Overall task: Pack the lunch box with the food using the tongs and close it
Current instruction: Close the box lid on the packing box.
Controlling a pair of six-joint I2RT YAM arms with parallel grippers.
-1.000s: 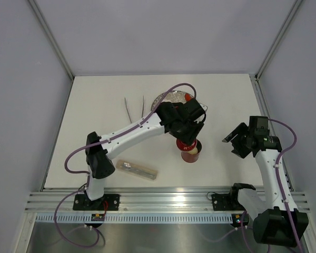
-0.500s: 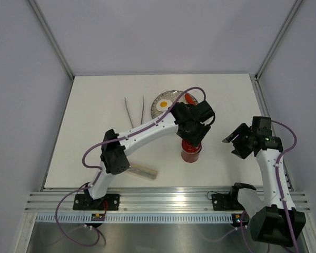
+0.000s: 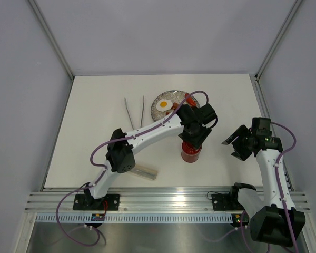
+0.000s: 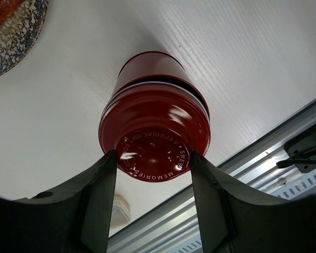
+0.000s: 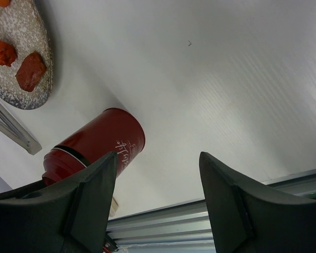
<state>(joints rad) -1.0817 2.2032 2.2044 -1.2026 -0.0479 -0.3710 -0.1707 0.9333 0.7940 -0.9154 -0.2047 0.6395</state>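
White table inside plain grey walls carries the whole job. The left arm stretches diagonally across it so its wrist sits right over the lunch box, which stands upright near the middle, just in front of the speckled plate. The right arm hangs back at the right side, probably to stay clear. Its right gripper is spread wide and holds nothing, aimed toward the box from a little way off.

The left gripper is pinched onto the round lid, one finger pressing each side, likely to seat or twist it. A thin dark seam shows between lid and body, so I cannot tell if it is fully closed. The tongs lie flat and unheld, left of the plate. A fried egg and red pieces sit on the plate, but packing looks finished.

Compared with a second ago, the left arm's elbow has swung rightward and its wrist has slid off the plate, uncovering the egg. The right arm has barely shifted.
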